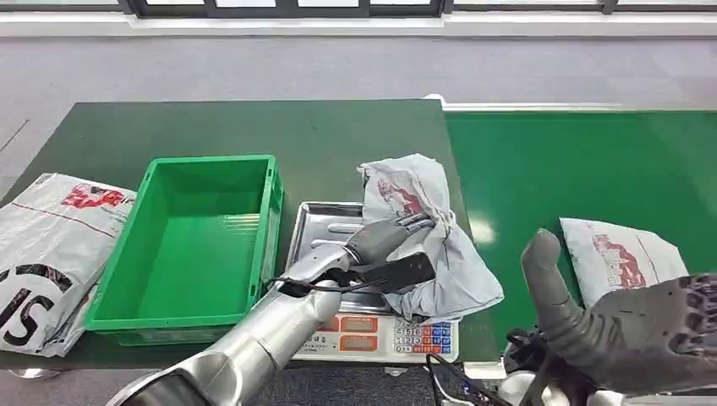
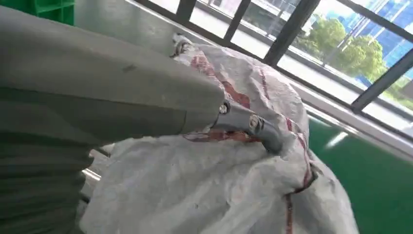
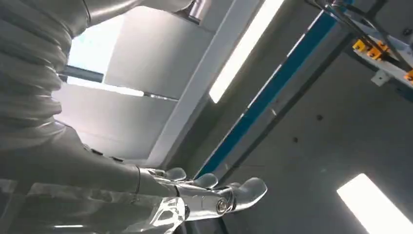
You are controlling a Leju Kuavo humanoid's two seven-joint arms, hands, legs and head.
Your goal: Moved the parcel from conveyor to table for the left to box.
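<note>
Green table (image 1: 254, 127): my left hand (image 1: 385, 241) grips the grey parcel (image 1: 431, 245) on the scale tray (image 1: 317, 222); my right hand (image 1: 643, 326) hangs open, palm up.

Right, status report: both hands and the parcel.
Left robot hand on crumpled parcel over scale tray. Right robot hand open, palm up, empty. Green crate empty; second parcel waiting on conveyor.

1. Green crate (image 1: 194, 245) open-topped, hollow — walls flank the scale tray (image 1: 325, 222).
2. Crumpled parcel (image 1: 423, 228) overhangs tray, left hand (image 1: 385, 238) against it.
3. Conveyor belt (image 1: 583, 161) bare beyond second parcel (image 1: 621, 254).
</note>
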